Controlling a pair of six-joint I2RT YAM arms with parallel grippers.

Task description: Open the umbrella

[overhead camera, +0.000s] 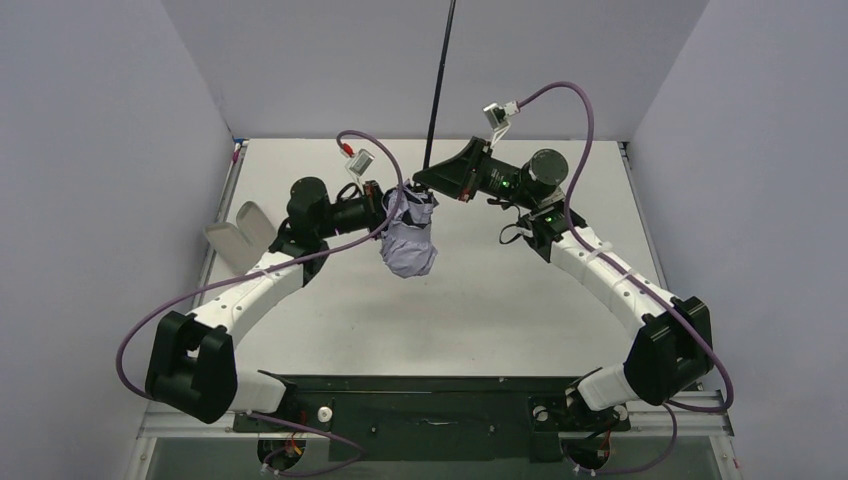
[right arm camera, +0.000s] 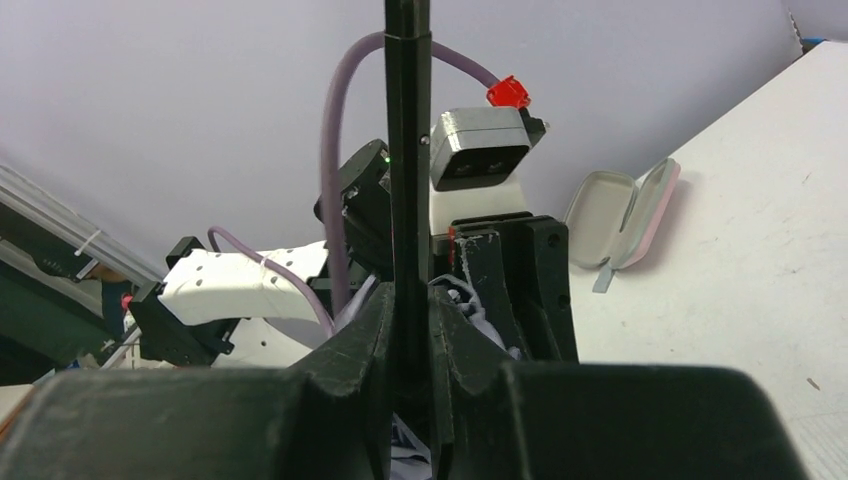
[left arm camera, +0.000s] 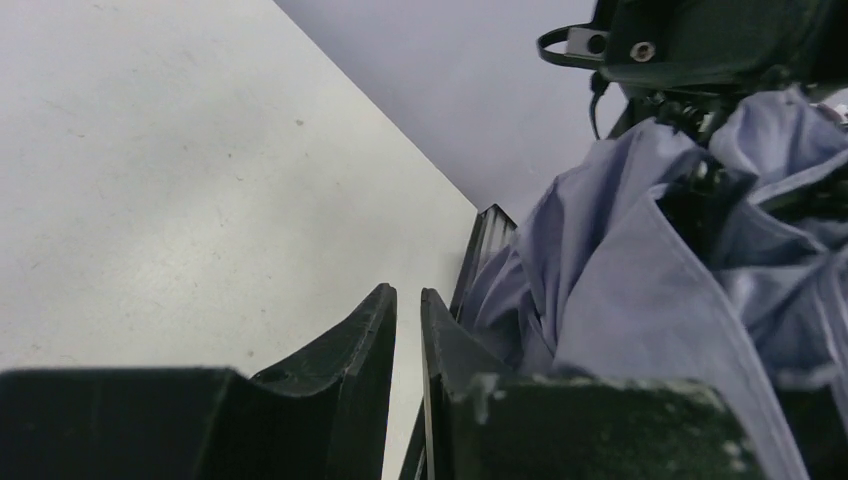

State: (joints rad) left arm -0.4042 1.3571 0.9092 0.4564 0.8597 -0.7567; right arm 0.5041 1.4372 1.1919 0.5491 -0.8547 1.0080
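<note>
We see case (overhead camera: pixel 238 236) open at white table's (overhead camera: pixel 480 300) left edge. Right gripper (right arm camera: pixel 410 310) clamped on umbrella (overhead camera: pixel 408 250) shaft (right arm camera: pixel 408 150); left gripper (left arm camera: pixel 408 300) jaws together beside it. Grey walls (overhead camera: pixel 330 60).

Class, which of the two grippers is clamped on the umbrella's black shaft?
The right gripper: its jaws pinch the shaft, while the left gripper is shut on nothing beside the lilac fabric.

Robotics lab, bare walls (overhead camera: pixel 330 60), white table (overhead camera: pixel 480 300)

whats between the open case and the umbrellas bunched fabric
The left arm: its wrist and forearm cross the stretch between the case and the umbrella. The top view shows it.
</note>
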